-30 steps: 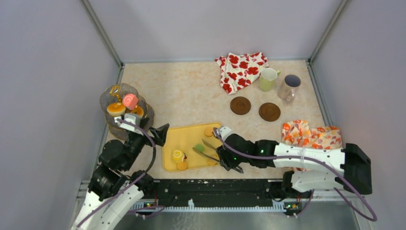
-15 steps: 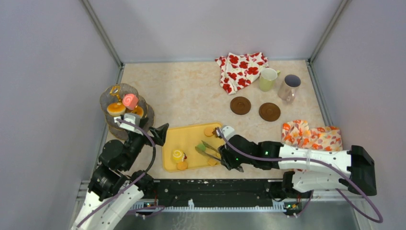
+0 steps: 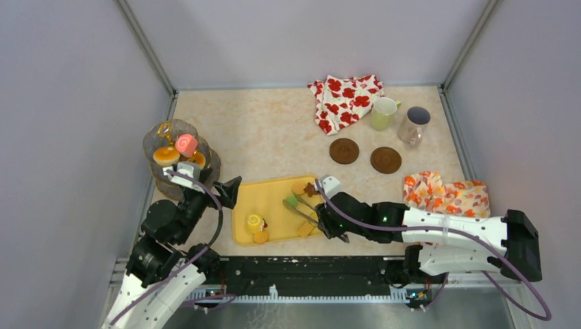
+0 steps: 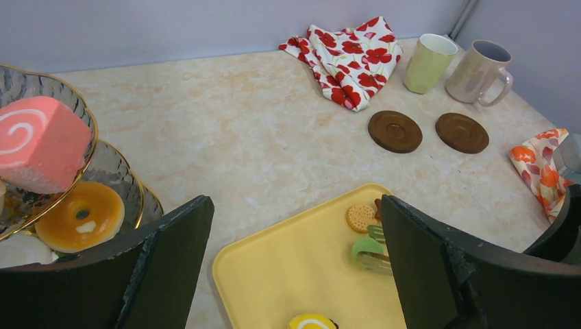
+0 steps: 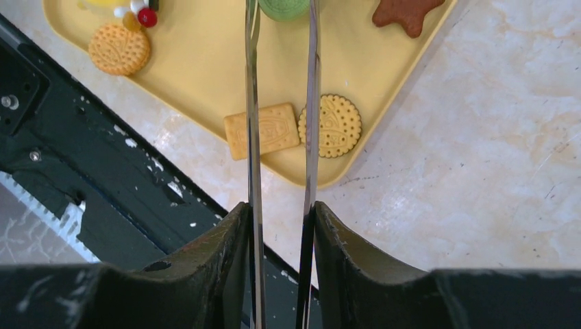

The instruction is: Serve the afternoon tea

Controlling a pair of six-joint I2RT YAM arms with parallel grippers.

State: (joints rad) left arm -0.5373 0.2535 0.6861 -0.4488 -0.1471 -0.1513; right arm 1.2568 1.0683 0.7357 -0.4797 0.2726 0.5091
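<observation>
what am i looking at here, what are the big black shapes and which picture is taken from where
These are two robot arms bolted at a table's near edge. One picture looks down from above. The other two come from a camera on each wrist, so the black shapes are that arm's own fingers. The left claw stands open beside a tiered stand holding a pink roll. The right claw grips metal tongs, their tips around a green sweet at the yellow tray of biscuits. Farther back: a pale-yellow mug, a greyish mug, brown coasters, a red-flowered cloth and an orange-flowered cloth.
</observation>
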